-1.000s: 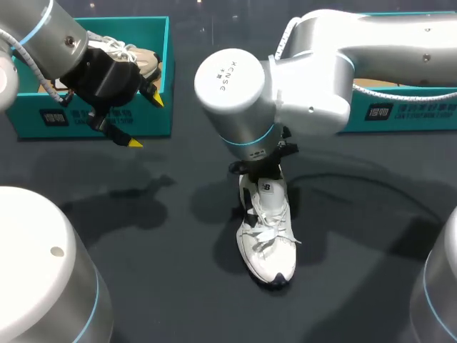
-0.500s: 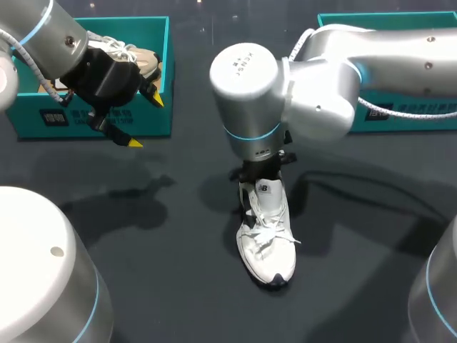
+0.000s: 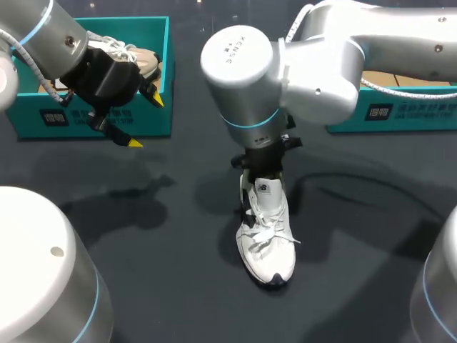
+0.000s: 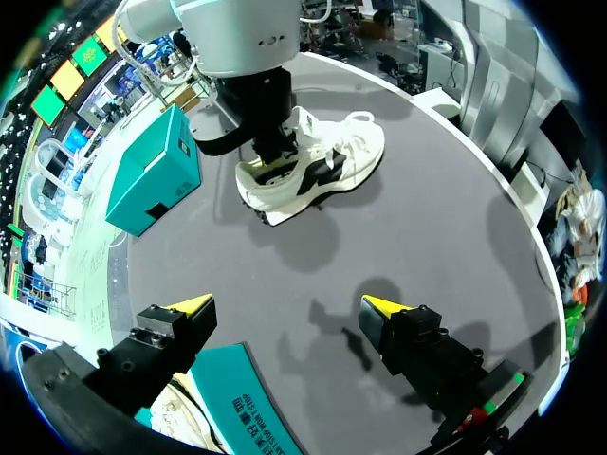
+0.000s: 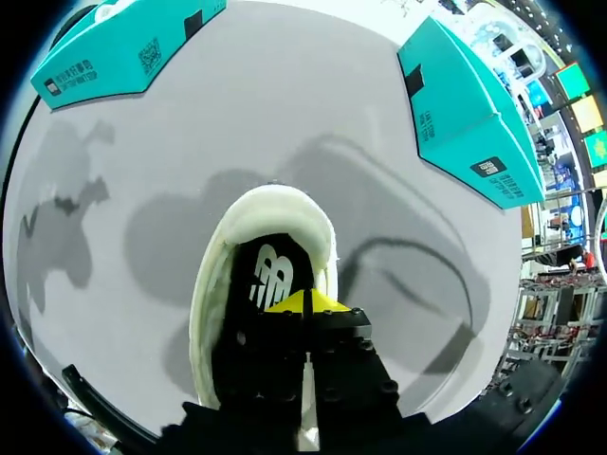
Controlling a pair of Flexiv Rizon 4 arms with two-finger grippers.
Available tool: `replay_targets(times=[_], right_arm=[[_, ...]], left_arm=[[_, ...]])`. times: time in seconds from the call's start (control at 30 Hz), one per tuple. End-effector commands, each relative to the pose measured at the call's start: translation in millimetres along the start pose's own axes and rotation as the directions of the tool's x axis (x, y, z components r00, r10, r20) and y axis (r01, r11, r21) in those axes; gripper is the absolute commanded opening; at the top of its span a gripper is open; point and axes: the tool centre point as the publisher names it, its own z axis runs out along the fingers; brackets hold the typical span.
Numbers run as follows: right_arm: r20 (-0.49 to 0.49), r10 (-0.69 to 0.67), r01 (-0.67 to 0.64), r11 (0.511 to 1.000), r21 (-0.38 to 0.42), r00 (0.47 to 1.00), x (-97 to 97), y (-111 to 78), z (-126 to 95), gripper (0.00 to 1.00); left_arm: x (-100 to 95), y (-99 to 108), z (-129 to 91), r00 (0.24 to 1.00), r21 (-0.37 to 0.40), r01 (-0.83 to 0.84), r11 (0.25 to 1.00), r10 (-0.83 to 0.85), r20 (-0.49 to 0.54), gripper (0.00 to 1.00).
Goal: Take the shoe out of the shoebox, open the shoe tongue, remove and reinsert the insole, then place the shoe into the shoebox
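Note:
A white shoe (image 3: pixel 265 236) lies on the dark table, toe toward the front edge. My right gripper (image 3: pixel 260 171) comes straight down into its heel opening. In the right wrist view, the right gripper (image 5: pixel 305 301) has its yellow tips pressed together over the black insole (image 5: pixel 268 275), ringed by the shoe's white collar (image 5: pixel 261 223). I see nothing between the tips. My left gripper (image 3: pixel 145 121) hangs open in front of the left teal shoebox (image 3: pixel 100 121), holding nothing. In the left wrist view, the left gripper (image 4: pixel 286 305) stands well short of the shoe (image 4: pixel 313 166).
The left shoebox holds another light shoe (image 3: pixel 132 57). A second teal shoebox (image 3: pixel 400 111) stands at the back right, behind my right arm. Dark bare table surface surrounds the shoe.
My right arm's upper links have swung up and left, uncovering more of the right shoebox. Its gripper stays at the shoe's heel opening. The left arm has not moved.

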Motion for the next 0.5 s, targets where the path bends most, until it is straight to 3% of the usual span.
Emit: replay_targets(times=[0.03,0.2,0.5], right_arm=[[0.034,0.018,-0.021,0.996,0.082,0.999,0.8,12.1,1.0,0.00],[0.061,0.044,-0.051,0.991,0.126,0.997,1.9,11.3,-2.3,0.00],[0.035,0.043,-0.047,0.992,0.114,0.998,16.0,1.6,-13.1,0.00]], left_arm=[[1.1,-0.1,-0.7,1.000,-0.003,-0.001,1.000,0.001,0.000,1.00],[1.1,-0.1,-0.7,1.000,-0.003,-0.001,1.000,0.001,0.000,1.00],[1.1,-0.1,-0.7,1.000,-0.003,-0.001,1.000,0.001,0.000,1.00]])
